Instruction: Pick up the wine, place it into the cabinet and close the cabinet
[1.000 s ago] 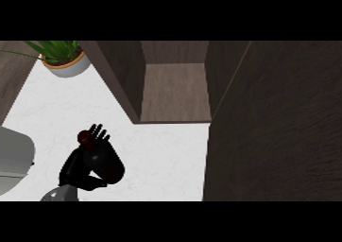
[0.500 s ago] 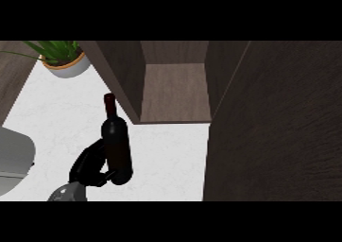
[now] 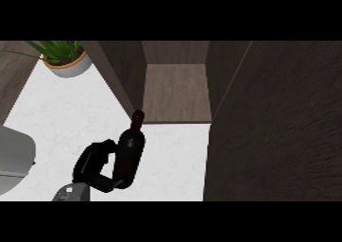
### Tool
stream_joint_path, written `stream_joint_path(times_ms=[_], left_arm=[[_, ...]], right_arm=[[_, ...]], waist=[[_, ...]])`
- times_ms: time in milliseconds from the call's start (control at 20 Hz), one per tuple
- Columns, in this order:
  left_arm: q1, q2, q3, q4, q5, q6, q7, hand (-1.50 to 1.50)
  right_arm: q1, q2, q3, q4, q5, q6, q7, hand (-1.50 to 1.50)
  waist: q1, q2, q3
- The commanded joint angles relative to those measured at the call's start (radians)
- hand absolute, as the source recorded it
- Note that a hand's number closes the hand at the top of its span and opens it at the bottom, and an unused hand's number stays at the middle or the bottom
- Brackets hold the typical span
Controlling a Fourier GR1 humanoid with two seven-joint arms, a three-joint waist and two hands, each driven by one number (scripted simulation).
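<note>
Raised and tipped since a moment ago, the wine [image 3: 131,150] now points its neck toward the open cabinet [image 3: 175,92] — fingers of the left hand [image 3: 94,166] curled round it above the worktop [image 3: 69,111]. Pickup done; placing and closing remain.

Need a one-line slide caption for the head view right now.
Left hand holds the wine bottle above the white counter, neck pointing toward the open cabinet.

The hand [image 3: 96,166] is hiding part of the bottle [image 3: 130,153]; the forearm is running off the lower edge below the bottle; left of the bottle, a grey appliance [image 3: 8,160] is being cut by the frame's edge.
</note>
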State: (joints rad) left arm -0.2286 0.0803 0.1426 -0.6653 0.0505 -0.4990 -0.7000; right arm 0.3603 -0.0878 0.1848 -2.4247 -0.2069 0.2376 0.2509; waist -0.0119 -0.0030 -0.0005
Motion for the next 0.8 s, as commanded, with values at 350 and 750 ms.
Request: stream_joint_path(times_ms=[350, 750], left_arm=[[0.008, 0.013, 0.021, -0.128, -0.098, 0.380, -0.068, 1.50], [0.061, -0.068, -0.069, -0.370, -0.129, 0.477, 0.177, 1.50]], right_arm=[[0.073, -0.015, 0.008, -0.163, -0.046, 0.003, 0.046, -1.50], [0.035, -0.012, -0.036, -0.105, -0.071, 0.007, 0.037, -1.50]], waist=[[0.003, -0.001, 0.001], [0.009, 0.000, 0.001]])
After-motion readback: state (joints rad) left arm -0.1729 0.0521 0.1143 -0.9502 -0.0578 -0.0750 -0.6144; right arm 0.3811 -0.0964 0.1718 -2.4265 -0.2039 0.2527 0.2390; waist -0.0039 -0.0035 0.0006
